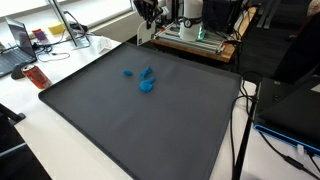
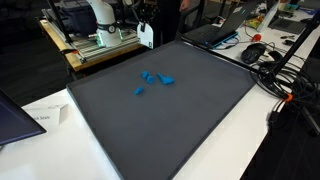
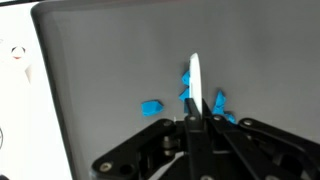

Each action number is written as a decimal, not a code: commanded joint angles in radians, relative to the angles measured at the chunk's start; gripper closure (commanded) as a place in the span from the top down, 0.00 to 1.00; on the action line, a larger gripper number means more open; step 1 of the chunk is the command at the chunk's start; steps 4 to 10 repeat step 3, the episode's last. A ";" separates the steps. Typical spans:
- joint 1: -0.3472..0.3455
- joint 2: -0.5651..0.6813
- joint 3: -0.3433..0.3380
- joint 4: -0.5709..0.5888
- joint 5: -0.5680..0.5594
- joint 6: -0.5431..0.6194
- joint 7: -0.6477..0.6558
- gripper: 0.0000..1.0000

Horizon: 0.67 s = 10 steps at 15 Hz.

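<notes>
**Claw and blue pieces on the mat.** The black robot claw [image 3: 195, 80] holds a flat white plate between its two fingers, seen edge-on in the wrist view as a single thin pale strip. In both exterior views the claw [image 1: 148, 12] [image 2: 146, 34] hangs raised over the far edge of the large dark grey rectangular mat [image 1: 120, 125] [image 2: 185, 125], well apart from the pieces. The mat covers most of the white desk [image 1: 40, 135] [image 2: 235, 140].

A cluster of small bright blue plastic pieces [image 1: 146, 82] [image 2: 158, 78] lies on the mat, in the half nearer the claw. One separate small blue piece [image 1: 128, 72] [image 2: 139, 91] [image 3: 152, 105] lies just beside the cluster. In the wrist view the cluster [image 3: 218, 101] is partly hidden behind the held white plate. A white sheet of paper [image 2: 45, 117] lies on the desk beside the mat.
</notes>
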 commanded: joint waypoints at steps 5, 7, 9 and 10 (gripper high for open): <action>0.044 0.063 -0.034 0.101 0.022 -0.130 -0.189 0.01; 0.044 0.063 -0.034 0.101 0.022 -0.130 -0.189 0.01; 0.044 0.063 -0.034 0.101 0.022 -0.130 -0.189 0.01; 0.044 0.063 -0.034 0.101 0.022 -0.130 -0.189 0.01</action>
